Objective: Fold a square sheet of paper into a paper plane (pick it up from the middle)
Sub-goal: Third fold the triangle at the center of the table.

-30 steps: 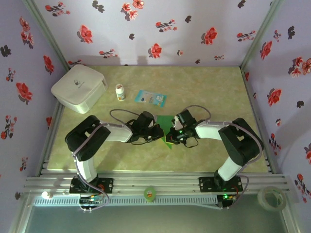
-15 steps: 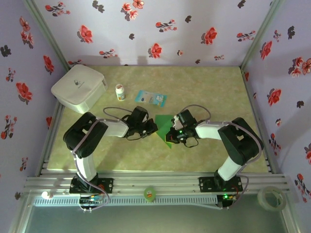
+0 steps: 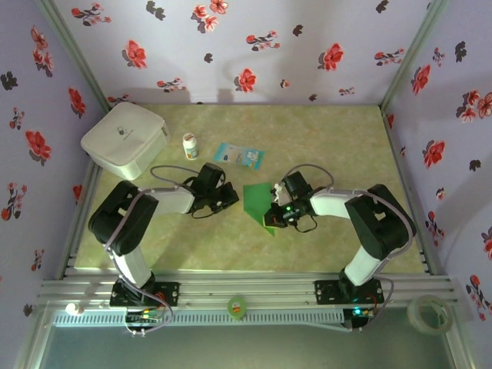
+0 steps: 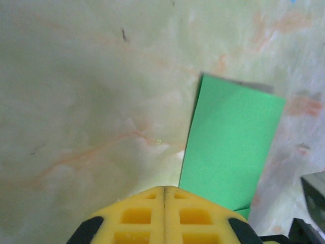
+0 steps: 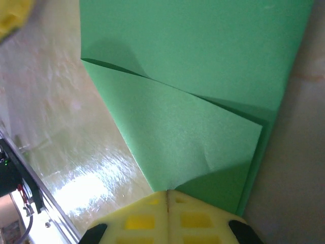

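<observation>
The left tool (image 4: 164, 195) has its two yellow fingers pressed flat together, nothing between them. Seen from above, this tool (image 3: 229, 197) lies low over the pale, marbled surface (image 3: 338, 146), pointing right. Its tips are just short of the left edge of the bright green sheet of paper (image 3: 256, 201), with a narrow strip of bare surface between them. In the left wrist view the green sheet of paper (image 4: 231, 142) lies flat just right of the tips, its long straight edge running away from the camera.

The right tool (image 5: 167, 195) is closed too. A folded flap of the green sheet of paper (image 5: 203, 61) narrows into the seam between its yellow fingertips, and a small wrinkle runs up from there, so the tool appears to be nipping the paper's edge. A diagonal crease crosses the sheet and the layers overlap. From above, the right tool (image 3: 274, 206) sits at the sheet's right side, facing the left one across it, near the middle of the surface.

Farther back lie a blue-and-white packet (image 3: 238, 155), a small white bottle (image 3: 190, 146) and a white rounded box (image 3: 124, 138) at the far left.
</observation>
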You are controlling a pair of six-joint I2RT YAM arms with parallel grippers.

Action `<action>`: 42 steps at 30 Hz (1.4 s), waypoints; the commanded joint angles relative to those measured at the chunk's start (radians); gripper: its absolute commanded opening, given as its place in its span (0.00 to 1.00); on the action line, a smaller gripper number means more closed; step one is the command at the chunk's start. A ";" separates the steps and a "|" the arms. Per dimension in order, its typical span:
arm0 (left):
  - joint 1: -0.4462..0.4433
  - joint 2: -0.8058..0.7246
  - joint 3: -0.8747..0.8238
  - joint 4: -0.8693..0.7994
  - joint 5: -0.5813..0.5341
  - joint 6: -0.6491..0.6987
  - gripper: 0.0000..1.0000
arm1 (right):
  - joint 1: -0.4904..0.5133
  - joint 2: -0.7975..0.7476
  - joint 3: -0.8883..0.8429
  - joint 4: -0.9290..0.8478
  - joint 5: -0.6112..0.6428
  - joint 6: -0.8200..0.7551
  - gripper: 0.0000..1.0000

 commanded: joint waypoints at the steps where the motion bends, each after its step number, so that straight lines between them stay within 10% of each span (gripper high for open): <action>1: -0.008 -0.075 -0.027 -0.035 -0.040 0.042 0.05 | -0.007 0.037 0.009 -0.187 0.055 -0.078 0.01; 11: -0.179 0.065 0.159 -0.066 0.143 0.194 0.07 | -0.018 0.024 0.008 -0.167 0.055 -0.070 0.03; 42: -0.146 0.208 0.012 0.042 0.081 0.065 0.00 | 0.062 0.018 0.080 0.019 -0.006 0.125 0.06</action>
